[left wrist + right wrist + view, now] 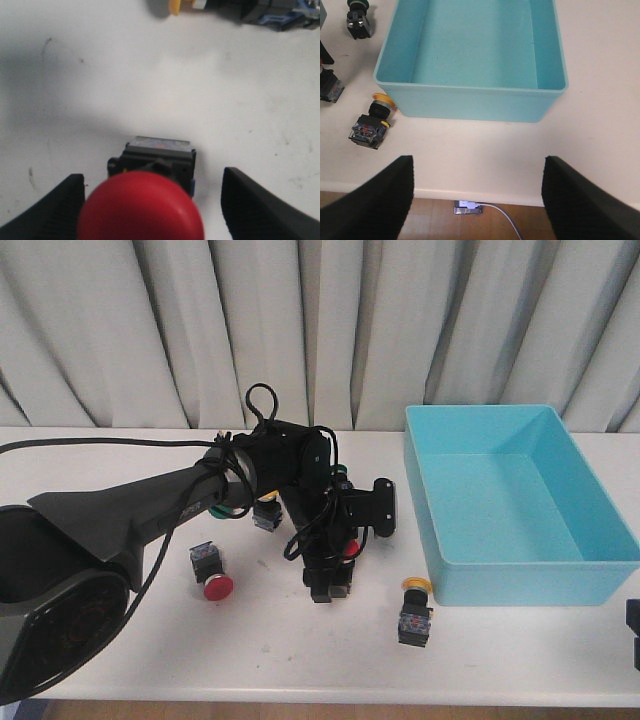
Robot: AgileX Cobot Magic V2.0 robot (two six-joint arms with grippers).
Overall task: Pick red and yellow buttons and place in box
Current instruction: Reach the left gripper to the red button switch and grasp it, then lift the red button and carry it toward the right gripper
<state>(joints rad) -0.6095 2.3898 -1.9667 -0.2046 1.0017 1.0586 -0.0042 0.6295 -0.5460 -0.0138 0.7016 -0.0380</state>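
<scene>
Table (165,85); red button (142,210) between end effector (160,212) fingers

Even, soft light falls from overhead, leaving the white counter (300,640) bright and mildly washed out. Shadows are faint and short. In the left wrist view the red button (142,207) is blurred, too near to focus, and a soft grey shadow spreads beside it. The front view is slightly grainy.

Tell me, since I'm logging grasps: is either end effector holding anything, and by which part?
Nothing is held. The left end effector is open, its fingers either side of a red-capped black push-button switch without touching. The right end effector is open and empty.
</scene>
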